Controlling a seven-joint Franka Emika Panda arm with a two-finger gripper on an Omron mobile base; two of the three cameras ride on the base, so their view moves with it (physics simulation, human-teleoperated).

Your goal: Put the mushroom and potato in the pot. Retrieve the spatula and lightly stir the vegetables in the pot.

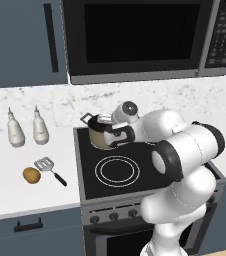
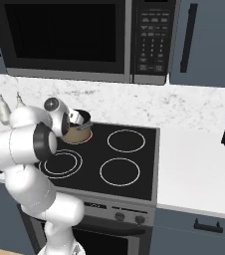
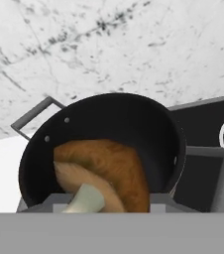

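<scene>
Fingers hidden behind the mushroom [image 3: 101,179] in the hand view, so cannot tell whether spread or clamped; gripper [image 1: 116,131] poised right at the rim of the one pot [image 1: 101,135] on the back-left burner of the stove [image 1: 135,172]. Mushroom seen over the pot's dark interior, just one. One potato [image 1: 31,175] lying on the counter [image 1: 15,192] left of the stove, one spatula [image 1: 50,169] just beside it. Two white bottles [image 1: 15,130] standing farther back
</scene>
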